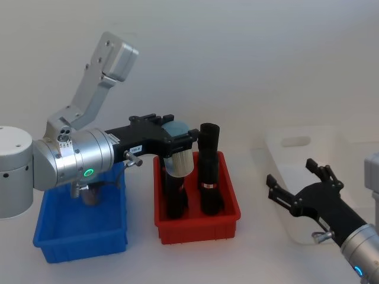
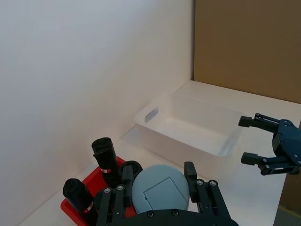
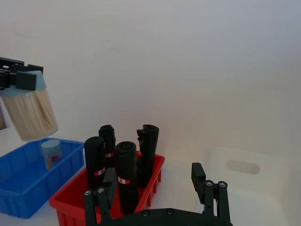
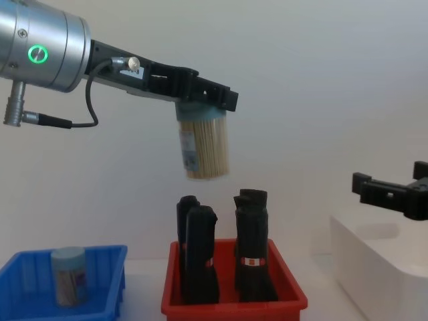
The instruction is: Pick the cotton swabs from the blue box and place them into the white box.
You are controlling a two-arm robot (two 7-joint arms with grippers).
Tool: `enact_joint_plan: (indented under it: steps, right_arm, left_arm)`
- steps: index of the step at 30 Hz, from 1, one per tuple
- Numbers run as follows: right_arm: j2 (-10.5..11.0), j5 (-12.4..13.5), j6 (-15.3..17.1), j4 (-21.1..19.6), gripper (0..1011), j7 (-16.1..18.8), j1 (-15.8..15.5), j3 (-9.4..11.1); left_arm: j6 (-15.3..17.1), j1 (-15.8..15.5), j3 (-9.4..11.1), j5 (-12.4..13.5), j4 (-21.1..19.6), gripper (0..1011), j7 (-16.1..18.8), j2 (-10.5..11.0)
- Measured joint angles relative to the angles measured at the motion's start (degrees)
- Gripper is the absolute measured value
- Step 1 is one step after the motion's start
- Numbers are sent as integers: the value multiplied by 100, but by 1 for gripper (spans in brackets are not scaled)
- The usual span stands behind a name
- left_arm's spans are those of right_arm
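Blue-grey lid up, a swab jar [image 4: 204, 150] hangs in the air, pinched at the lid by the left tool [image 4: 200, 100], whose fingers close on either side of it. The jar tilts a little, its tan sticks showing through the clear wall. From the chest it sits high over the red bin [image 4: 234, 309], well clear of the black rolls [image 4: 251, 264] standing upright inside. From the head, the left tool [image 1: 177, 135] and jar [image 1: 177, 158] lie over the back left part of the red bin [image 1: 198, 228]. The left wrist view shows the lid [image 2: 160, 190] between that tool's two fingers. A second jar [image 4: 69, 275] stands upright in the blue box [image 4: 100, 251], which rests on the table [image 1: 254, 248] toward its left end, just beside the red bin. From the right wrist, that second jar [image 3: 51, 153] stands against the far wall of the blue box [image 3: 19, 188], with the held jar [image 3: 29, 113] up above it. The white box [image 1: 296, 142] rests toward the table's right end, apart from the red bin, its oval handle recess facing the wall behind; no jar shows inside it [image 2: 188, 127]. The right tool [image 1: 289, 170] hangs in the air at the near side of the white box, jaws spread wide and holding nothing, as the left wrist view [image 2: 244, 140] also shows.
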Motion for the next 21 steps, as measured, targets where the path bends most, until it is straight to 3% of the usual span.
enact_joint_plan:
  steps: [12,21]
  right_arm:
    - [100,80,51,-125,1002,772,-20,-42]
    - [2,73,118,59,1002,1533,351,-97]
  left_arm:
    - [18,-14,6,-2,0,669,-27,-6]
    - [23,-18,6,-1,1,669,-34,-9]
